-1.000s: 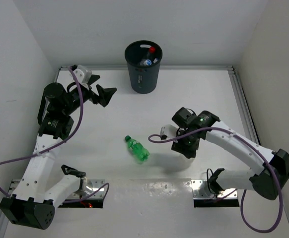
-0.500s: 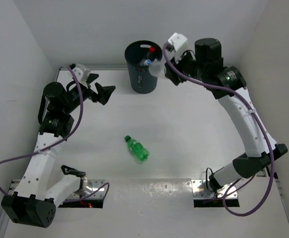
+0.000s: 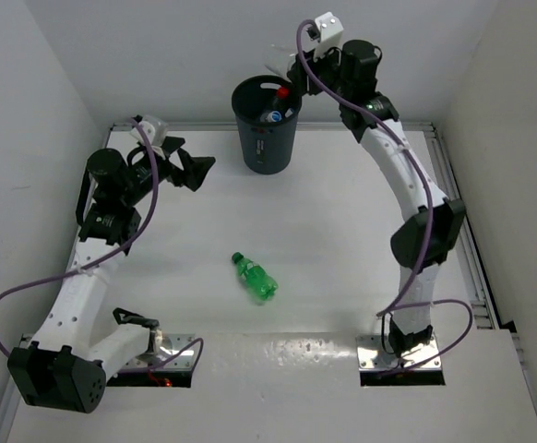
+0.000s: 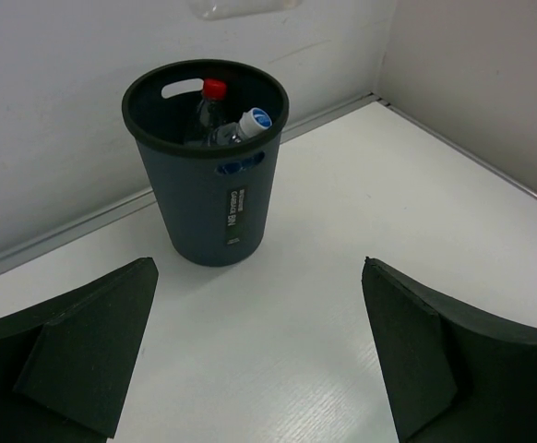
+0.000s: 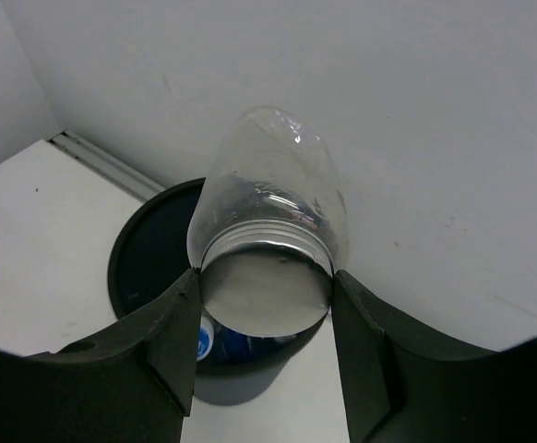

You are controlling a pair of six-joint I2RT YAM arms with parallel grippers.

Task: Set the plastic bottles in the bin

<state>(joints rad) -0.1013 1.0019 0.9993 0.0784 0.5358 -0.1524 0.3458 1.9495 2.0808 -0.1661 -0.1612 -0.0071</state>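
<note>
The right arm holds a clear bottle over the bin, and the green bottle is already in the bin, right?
No: the top view shows the green bottle lying on the table. The right tool does hold a clear bottle over the bin.

1. The bin (image 3: 267, 138) is dark grey, round and tapered, with handle cut-outs at its rim and a small black label with white lettering. It stands upright at the middle of the tabletop's far edge.
2. A clear red-capped bottle (image 4: 211, 97) stands almost upright inside the bin.
3. A clear blue-capped bottle (image 4: 253, 121) leans beside it, its cap near the rim.
4. A pale, crumpled silvery-topped bottle (image 5: 268, 212) hangs above the bin's mouth, pinched in the right gripper (image 5: 264, 300).
5. A green bottle (image 3: 255, 277) lies on its side mid-table, nearer the near edge, with its cap towards the far left corner.
</note>
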